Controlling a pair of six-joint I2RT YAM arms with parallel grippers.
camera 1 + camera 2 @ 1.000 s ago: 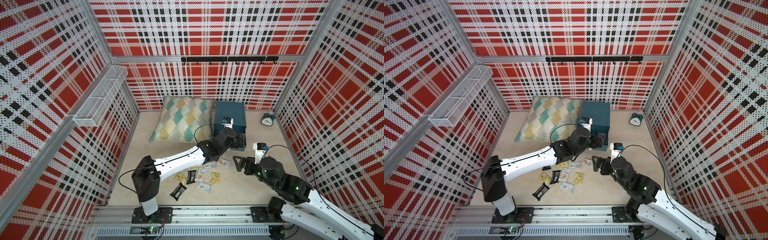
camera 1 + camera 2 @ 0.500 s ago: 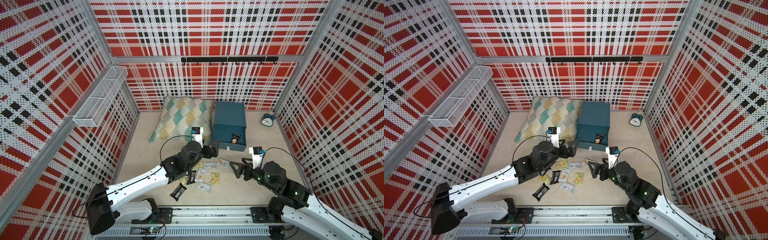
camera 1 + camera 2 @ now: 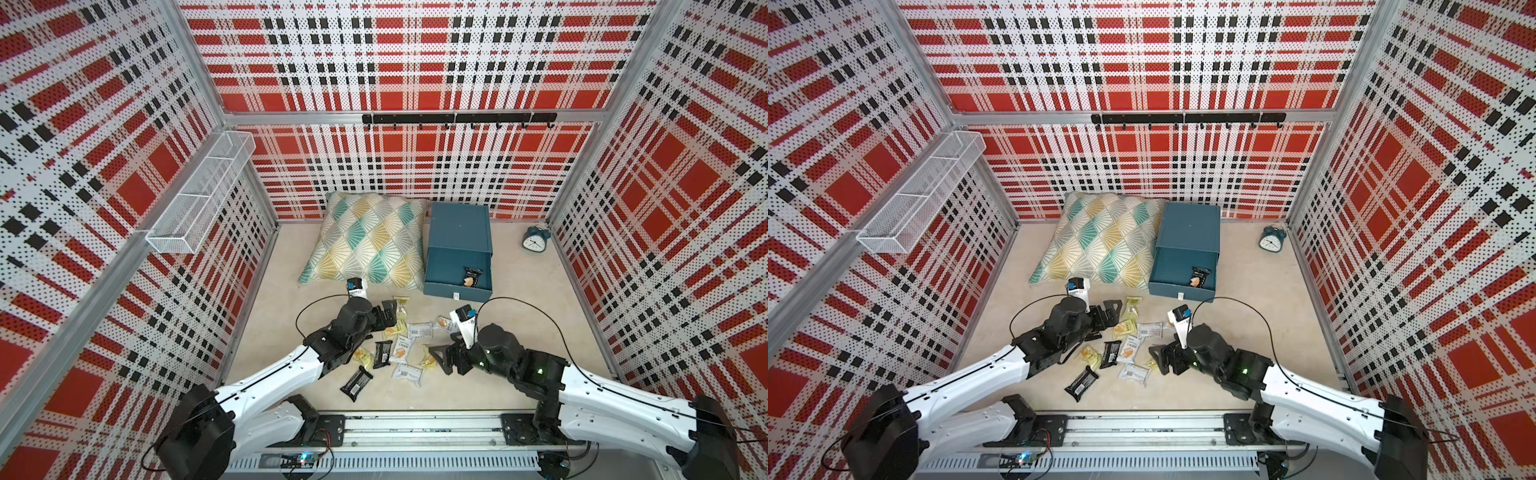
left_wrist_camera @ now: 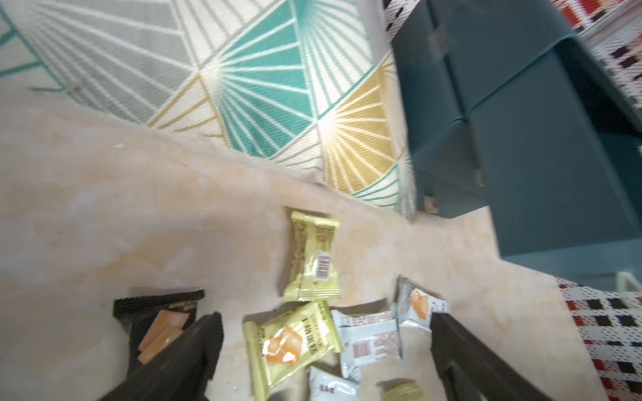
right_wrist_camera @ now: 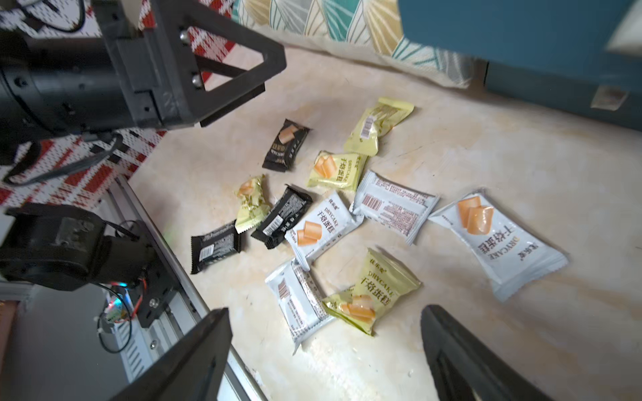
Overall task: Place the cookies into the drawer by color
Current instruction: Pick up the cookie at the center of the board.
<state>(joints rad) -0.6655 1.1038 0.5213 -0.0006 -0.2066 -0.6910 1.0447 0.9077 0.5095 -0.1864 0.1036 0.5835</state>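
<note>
Several cookies (image 3: 405, 347) in black, yellow and white wrappers lie scattered on the floor in front of the drawer (image 3: 457, 226). Its top drawer stands pulled out with one black cookie (image 3: 472, 276) inside. My left gripper (image 3: 388, 318) hovers open over the heap's far left side. In the left wrist view a yellow cookie (image 4: 291, 343) and a white one (image 4: 371, 340) lie between its fingers, and a black one (image 4: 156, 323) lies under one finger. My right gripper (image 3: 440, 359) hangs open over the heap's near right, close to a yellow cookie (image 5: 378, 288) and a white one (image 5: 298, 302).
A patterned cushion (image 3: 368, 239) leans beside the drawer chest on its left. A small teal alarm clock (image 3: 535, 240) stands at the back right. A wire basket (image 3: 199, 195) hangs on the left wall and a black hook rail (image 3: 457, 119) on the back wall.
My left gripper has drawn back from the open drawer to the heap, and a black cookie now shows inside the drawer. My right gripper has moved in and down over the heap's near side.
</note>
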